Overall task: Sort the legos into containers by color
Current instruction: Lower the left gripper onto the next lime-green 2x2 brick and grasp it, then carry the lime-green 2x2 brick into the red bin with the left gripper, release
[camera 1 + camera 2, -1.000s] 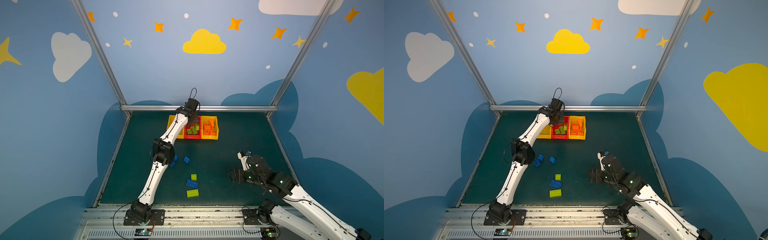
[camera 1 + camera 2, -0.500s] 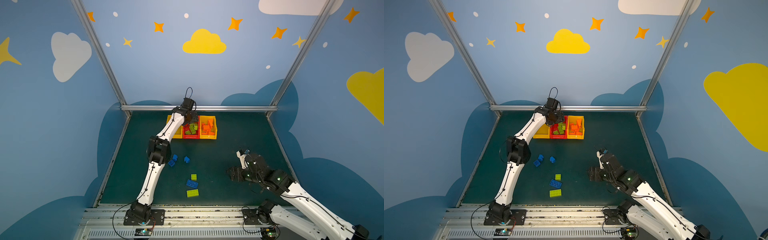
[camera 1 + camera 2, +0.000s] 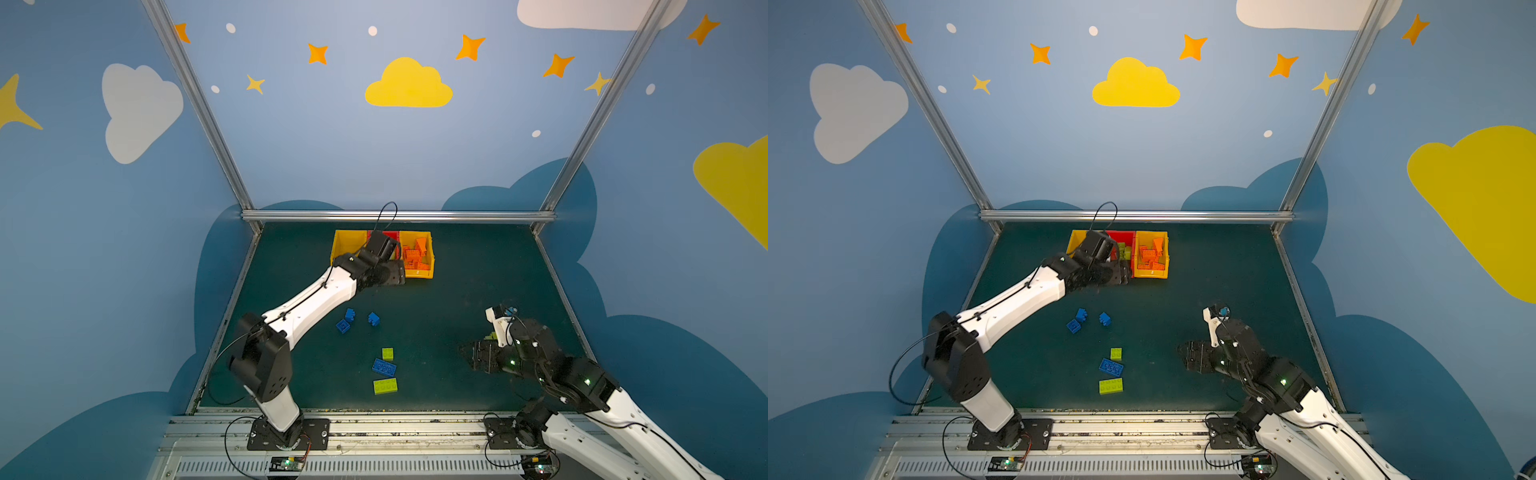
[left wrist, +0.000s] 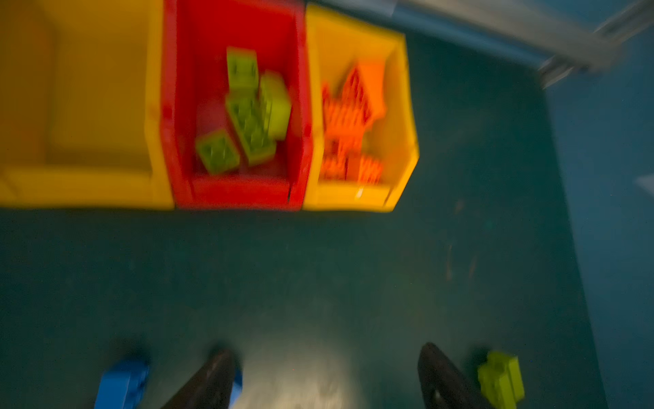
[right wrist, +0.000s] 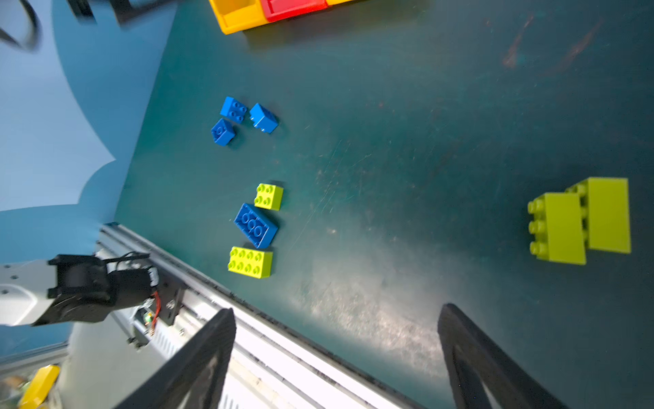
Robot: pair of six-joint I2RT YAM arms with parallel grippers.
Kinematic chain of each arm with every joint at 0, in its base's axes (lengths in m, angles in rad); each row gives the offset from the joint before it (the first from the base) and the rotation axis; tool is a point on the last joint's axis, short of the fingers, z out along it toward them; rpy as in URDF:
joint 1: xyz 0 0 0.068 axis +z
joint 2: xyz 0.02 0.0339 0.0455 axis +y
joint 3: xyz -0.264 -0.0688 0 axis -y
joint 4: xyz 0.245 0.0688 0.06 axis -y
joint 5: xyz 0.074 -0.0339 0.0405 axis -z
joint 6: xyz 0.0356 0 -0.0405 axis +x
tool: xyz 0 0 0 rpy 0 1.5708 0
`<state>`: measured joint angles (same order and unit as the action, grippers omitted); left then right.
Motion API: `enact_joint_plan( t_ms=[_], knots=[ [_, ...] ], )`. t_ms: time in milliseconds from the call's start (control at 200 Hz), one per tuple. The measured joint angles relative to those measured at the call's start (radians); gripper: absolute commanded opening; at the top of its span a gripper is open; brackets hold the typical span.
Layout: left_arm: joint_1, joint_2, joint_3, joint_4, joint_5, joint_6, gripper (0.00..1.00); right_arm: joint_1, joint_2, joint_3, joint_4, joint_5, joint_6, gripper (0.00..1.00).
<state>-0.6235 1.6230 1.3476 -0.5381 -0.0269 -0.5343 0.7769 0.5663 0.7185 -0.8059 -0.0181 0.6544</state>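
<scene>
Near edge: right claw gapes empty over the worktop, loose blue and lime legos beside it. Far edge, side by side: left yellow bin empty, red bin with lime bricks, right yellow bin with orange bricks. Left claw, clenched above the red bin a second ago, now spread and empty, drawn back just before its near wall.

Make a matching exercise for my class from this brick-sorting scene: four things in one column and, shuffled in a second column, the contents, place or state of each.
Column one
1. red bin
2. right-end yellow bin
3. long blue brick
4. right gripper

Column two
a. holds orange bricks
b. jaws apart, nothing between them
c. lies loose on the mat
d. holds lime green bricks

Pairs: 1-d, 2-a, 3-c, 4-b
</scene>
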Motion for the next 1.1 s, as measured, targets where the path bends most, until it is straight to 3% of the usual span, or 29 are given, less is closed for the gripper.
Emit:
enact_joint_plan(
  t_ms=[155, 305, 515, 761, 1001, 1101],
  knots=[
    [-0.076, -0.165, -0.307, 0.035, -0.032, -0.093, 0.84, 0.024, -0.060, -0.019, -0.052, 0.003, 0.041, 0.87],
    [-0.195, -0.232, -0.434, 0.047, -0.064, -0.167, 0.84, 0.032, -0.067, -0.045, -0.083, 0.012, 0.070, 0.88],
    [-0.280, -0.212, -0.469, 0.080, -0.094, -0.218, 0.83, 0.047, -0.055, -0.079, -0.089, 0.014, 0.092, 0.87],
    [-0.326, -0.049, -0.436, 0.072, -0.118, -0.234, 0.78, 0.057, -0.050, -0.086, -0.089, 0.022, 0.101, 0.88],
    [-0.344, 0.043, -0.410, 0.067, -0.118, -0.261, 0.63, 0.058, -0.051, -0.091, -0.089, 0.037, 0.102, 0.88],
    [-0.346, 0.064, -0.402, 0.062, -0.119, -0.268, 0.53, 0.058, -0.052, -0.096, -0.089, 0.040, 0.101, 0.87]
  ],
)
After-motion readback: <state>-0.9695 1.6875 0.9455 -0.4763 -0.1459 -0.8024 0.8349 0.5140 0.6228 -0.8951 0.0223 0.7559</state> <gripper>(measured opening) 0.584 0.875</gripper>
